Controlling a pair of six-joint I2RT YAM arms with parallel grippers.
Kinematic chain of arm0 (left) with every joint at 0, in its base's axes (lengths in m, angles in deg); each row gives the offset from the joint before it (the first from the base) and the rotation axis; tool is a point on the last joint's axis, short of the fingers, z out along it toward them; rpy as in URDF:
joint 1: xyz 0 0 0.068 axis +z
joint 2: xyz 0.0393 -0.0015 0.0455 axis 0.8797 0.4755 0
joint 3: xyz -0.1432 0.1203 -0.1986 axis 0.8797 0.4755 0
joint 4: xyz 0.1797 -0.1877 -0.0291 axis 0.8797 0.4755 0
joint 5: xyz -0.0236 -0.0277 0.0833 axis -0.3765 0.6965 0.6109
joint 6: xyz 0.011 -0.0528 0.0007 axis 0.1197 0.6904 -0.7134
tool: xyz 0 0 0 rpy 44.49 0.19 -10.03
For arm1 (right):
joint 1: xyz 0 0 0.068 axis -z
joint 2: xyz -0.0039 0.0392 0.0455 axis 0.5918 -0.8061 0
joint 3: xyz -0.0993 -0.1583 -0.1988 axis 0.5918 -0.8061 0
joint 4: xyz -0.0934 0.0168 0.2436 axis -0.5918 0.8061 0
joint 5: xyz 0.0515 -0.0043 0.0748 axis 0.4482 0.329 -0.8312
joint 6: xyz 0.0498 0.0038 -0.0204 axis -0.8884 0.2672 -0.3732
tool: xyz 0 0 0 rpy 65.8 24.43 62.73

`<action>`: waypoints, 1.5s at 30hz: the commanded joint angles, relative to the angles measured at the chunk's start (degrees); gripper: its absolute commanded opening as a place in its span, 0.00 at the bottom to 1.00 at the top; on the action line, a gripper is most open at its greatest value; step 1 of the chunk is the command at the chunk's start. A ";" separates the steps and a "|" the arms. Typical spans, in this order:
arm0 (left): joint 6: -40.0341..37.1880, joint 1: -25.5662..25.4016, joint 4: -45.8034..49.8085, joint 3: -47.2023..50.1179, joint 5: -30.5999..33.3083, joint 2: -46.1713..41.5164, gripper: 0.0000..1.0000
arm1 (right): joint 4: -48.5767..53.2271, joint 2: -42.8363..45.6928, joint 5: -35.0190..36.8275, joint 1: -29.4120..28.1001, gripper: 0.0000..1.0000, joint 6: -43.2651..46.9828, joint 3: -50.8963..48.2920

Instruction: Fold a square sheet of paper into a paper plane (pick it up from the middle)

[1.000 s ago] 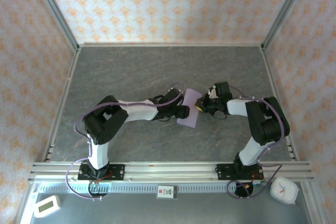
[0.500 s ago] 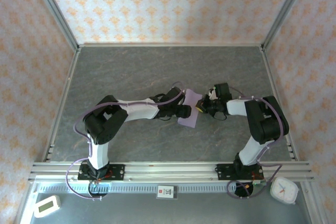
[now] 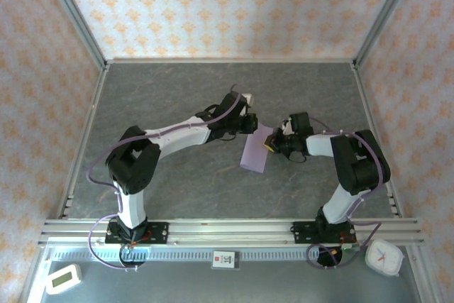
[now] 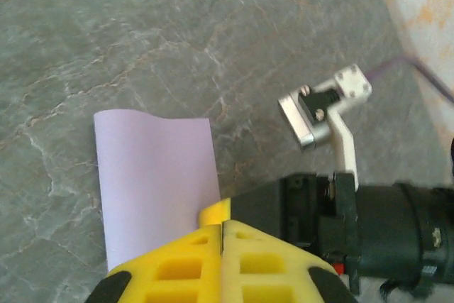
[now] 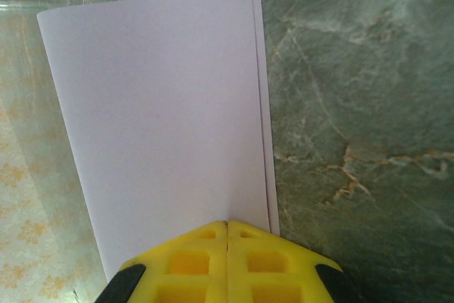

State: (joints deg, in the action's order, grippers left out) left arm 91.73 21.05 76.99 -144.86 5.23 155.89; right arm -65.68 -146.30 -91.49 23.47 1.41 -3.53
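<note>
**Fingers (image 5: pixel 177 271) of the right gripper (image 5: pixel 227 223) pressed onto the folded lavender sheet (image 5: pixel 156 104)**

The yellow fingers of the right gripper are pressed flat together, and the lavender sheet lies beneath them. The fingertips press on the sheet by its right edge. The sheet is doubled over: two layers show along its right side in the right wrist view, one edge just inside the other. The far edge bows slightly.

The left gripper (image 4: pixel 222 222) is clenched as well, its fingers (image 4: pixel 177 271) meeting with no gap. Their tips hover above the sheet (image 4: pixel 152 175); it is not caught between them. The black body of the right gripper lies just beside the left fingers in the left wrist view.

From above, the sheet (image 3: pixel 255 150) appears as a narrow strip near the middle of the grey table (image 3: pixel 177 90), between the two grippers. The left gripper (image 3: pixel 248 123) hovers above its far end, and the right gripper (image 3: pixel 274 145) meets its right edge. Whether the strip rests on the table or hangs clear cannot be told
</note>
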 commanded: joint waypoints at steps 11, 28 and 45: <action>-2.06 -0.48 -2.25 6.15 -7.51 1.78 0.00 | 3.99 -3.47 5.17 -0.19 0.05 1.30 -1.76; -1.37 0.17 -5.77 13.94 -0.54 5.82 0.00 | 3.90 -4.42 5.44 -0.19 0.04 1.57 -2.30; -2.22 2.12 -4.32 -1.23 -8.48 8.97 0.00 | 4.34 -5.08 5.78 -0.19 0.03 2.21 -2.31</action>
State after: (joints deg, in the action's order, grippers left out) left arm 90.42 22.82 71.44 -144.62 -0.93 161.77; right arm -67.43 -147.37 -92.19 23.47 1.89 -3.51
